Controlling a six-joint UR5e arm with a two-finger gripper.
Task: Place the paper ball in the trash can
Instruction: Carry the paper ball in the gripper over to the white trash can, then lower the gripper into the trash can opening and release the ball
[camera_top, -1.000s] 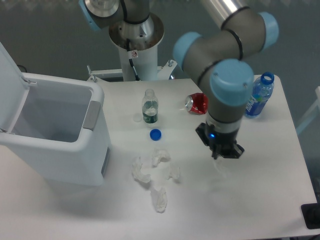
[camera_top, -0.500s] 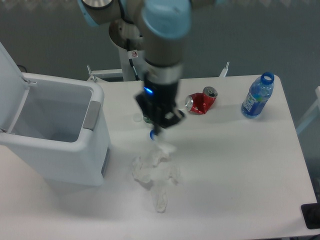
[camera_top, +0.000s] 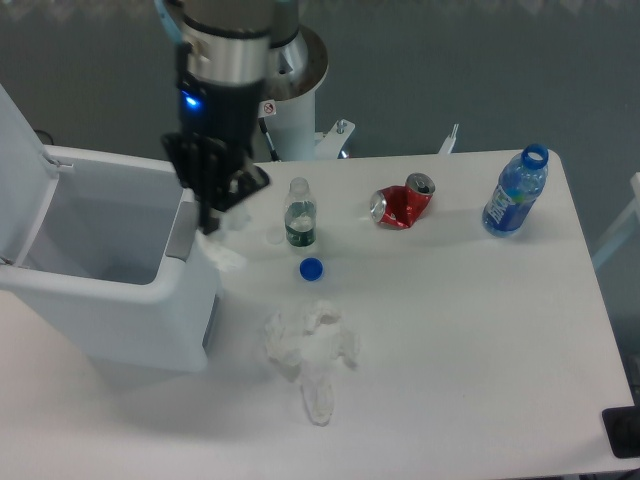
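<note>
Moved: gripper (camera_top: 212, 222) swung from mid-table to the trash can (camera_top: 110, 290), now at its near-right rim with the paper ball (camera_top: 222, 254) hanging below the fingertips.

Jaws look narrow, pinched on the top of the wad, though the contact itself is partly hidden. Ball sits just outside the can's right wall beside the grey tab (camera_top: 183, 231), not yet over the opening; lid is up. Risk: releasing here drops it on the table beside the can, or it catches the rim. A loose dangling grip could also shed it early. Tissue cluster (camera_top: 308, 352), blue cap (camera_top: 311, 268) and small bottle (camera_top: 299, 214) lie to the can's right, unchanged.
</note>
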